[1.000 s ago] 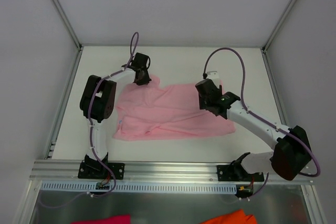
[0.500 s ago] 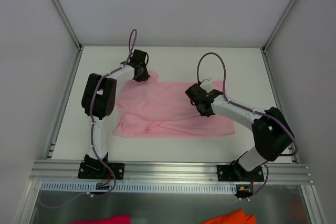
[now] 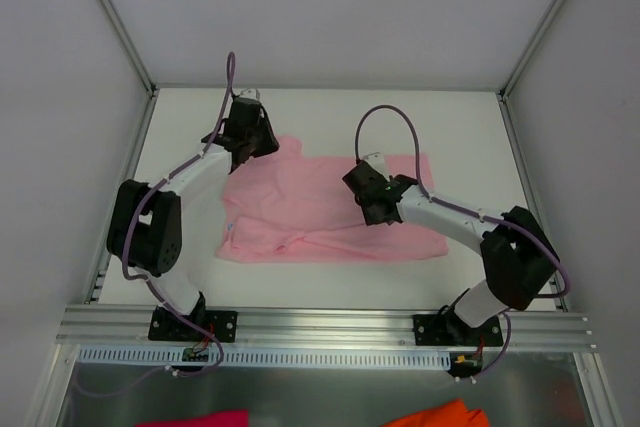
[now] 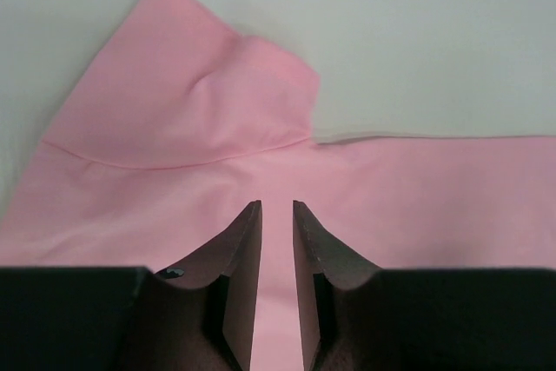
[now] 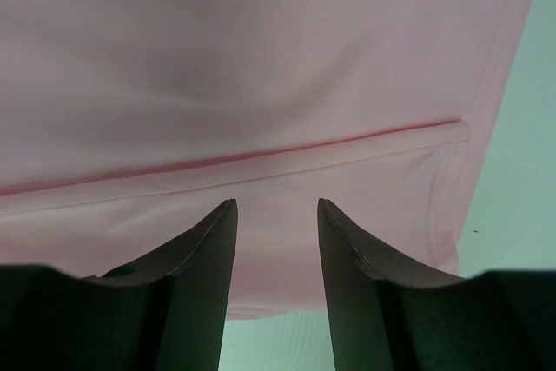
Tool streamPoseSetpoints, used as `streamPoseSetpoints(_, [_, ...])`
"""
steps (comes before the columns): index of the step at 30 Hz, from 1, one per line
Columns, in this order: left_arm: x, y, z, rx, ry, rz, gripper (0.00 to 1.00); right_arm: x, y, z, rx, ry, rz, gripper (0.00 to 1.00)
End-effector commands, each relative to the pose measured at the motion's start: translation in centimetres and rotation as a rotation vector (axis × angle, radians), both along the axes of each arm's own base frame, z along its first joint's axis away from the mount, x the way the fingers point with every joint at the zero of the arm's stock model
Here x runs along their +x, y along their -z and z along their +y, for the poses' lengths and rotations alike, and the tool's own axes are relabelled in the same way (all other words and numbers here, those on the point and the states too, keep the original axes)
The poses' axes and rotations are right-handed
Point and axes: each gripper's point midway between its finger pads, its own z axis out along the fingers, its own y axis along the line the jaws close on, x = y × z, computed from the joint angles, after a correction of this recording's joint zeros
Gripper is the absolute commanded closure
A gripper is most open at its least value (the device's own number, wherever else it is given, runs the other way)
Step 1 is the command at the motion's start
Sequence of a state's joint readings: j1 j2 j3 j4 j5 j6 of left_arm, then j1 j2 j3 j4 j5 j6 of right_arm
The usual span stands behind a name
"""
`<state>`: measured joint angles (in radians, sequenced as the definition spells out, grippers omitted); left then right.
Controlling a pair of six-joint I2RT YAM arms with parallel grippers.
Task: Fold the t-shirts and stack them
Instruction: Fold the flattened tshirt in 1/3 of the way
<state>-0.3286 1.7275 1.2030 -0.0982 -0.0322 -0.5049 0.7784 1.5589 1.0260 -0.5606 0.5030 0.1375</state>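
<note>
- On the white table (image 3: 470, 127), the pink t-shirt (image 3: 300, 207) lay spread flat across the middle, one sleeve (image 4: 191, 93) pointing to the far left and its near-left edge rumpled.
- Left gripper (image 4: 276, 206) hung over the cloth just near of that sleeve seam. Its jaws stood a narrow slit apart, with nothing between them.
- Right gripper (image 5: 276, 204) sat low over the right half of the shirt, close to a stitched hem (image 5: 347, 141). Its jaws were wider than the left's and also empty.
- Neither hand held the shirt, so no fold looked to be under way — by my reading the arms were between grasps.
- Risk one: the left jaws were so nearly closed that a pinch from there could slide off the thin cloth, or catch only the top layer.
- Risk two: the right gripper stood inward of the hem rather than on it. A grab there could bunch the middle and drag the whole shirt instead of turning an edge.
- Risk three: the two hands sat at unequal spots, one at the far-left sleeve, one mid-right. An uneven lift could skew the fold and press the near-left rumple into a crease.
</note>
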Motion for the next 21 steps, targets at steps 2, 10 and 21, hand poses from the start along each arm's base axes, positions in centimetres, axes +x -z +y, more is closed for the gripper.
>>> streamPoseSetpoints(2, [-1.2,-4.2,-1.8,0.007,0.051,-0.120,0.78,0.1,-0.2,1.3,0.031,-0.039,0.012,0.54])
streamPoseSetpoints(10, [-3.5,-4.7,-2.5,-0.006,0.065,-0.128,0.79,0.0,3.3,4.1,0.084,-0.133,0.097,0.59])
streamPoseSetpoints(21, [-4.9,-3.2,-3.3,0.025,0.070,-0.114,0.79,-3.1,1.2,10.4,0.278,-0.414,0.141,0.61])
